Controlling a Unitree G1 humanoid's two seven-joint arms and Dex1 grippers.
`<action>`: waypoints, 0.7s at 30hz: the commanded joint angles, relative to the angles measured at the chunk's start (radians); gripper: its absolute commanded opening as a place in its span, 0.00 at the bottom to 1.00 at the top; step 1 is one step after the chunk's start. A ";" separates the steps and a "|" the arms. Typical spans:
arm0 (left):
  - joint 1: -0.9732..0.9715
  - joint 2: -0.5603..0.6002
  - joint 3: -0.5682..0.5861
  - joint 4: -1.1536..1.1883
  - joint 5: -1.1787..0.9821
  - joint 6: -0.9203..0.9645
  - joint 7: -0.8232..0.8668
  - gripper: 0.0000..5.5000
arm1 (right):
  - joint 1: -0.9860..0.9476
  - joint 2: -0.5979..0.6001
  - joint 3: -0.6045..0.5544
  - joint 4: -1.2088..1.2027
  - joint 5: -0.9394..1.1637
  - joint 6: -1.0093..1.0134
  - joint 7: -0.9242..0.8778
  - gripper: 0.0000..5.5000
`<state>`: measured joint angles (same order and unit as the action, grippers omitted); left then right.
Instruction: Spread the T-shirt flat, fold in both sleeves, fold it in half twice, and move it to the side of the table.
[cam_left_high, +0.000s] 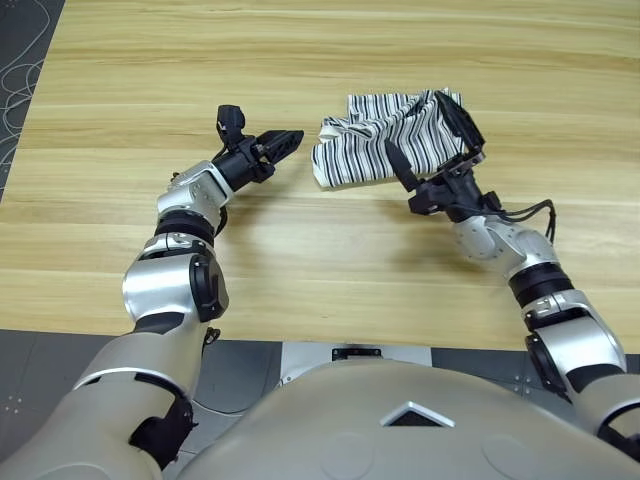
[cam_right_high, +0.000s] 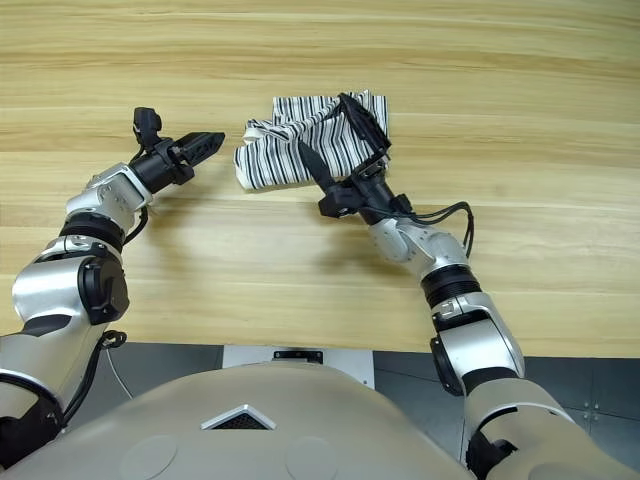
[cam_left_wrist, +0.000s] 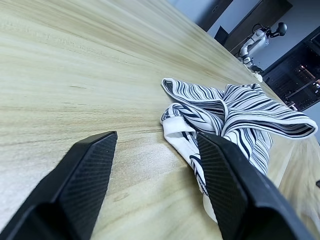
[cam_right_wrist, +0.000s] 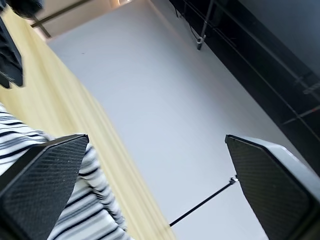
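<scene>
Left pincer (cam_left_high: 294, 138) gaped just beside the bunched T-shirt (cam_left_high: 360, 150); right pincer (cam_left_high: 415, 121) gaped wide over it. Spreading likely needed single-layer grips at opposite edges, pulled low.

Likely robotics lab, second robot (cam_left_wrist: 252, 46) behind

Dark floor (cam_left_high: 30, 15) at far left, strewn with thin pale cables (cam_left_high: 18, 72); farther back, white humanoid figure (cam_left_wrist: 255, 42) beside dark shelving (cam_left_wrist: 300, 75).
</scene>
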<state>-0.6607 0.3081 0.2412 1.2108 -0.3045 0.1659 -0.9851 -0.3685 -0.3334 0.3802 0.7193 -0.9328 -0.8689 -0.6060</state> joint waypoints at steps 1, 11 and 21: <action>-0.001 -0.007 0.003 -0.001 0.012 -0.008 0.007 0.54 | -0.091 0.028 0.043 0.089 0.003 0.033 -0.007 0.92; 0.000 -0.029 0.004 0.010 0.016 -0.021 0.017 0.54 | -0.330 0.097 0.016 0.371 0.162 0.116 0.088 0.92; 0.004 -0.045 0.000 0.022 0.024 -0.028 0.040 0.54 | -0.485 0.153 0.014 0.595 0.268 0.295 0.398 0.92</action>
<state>-0.6605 0.2775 0.2415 1.2192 -0.2942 0.1446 -0.9646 -0.8210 -0.1948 0.4035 1.2682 -0.6915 -0.6366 -0.2850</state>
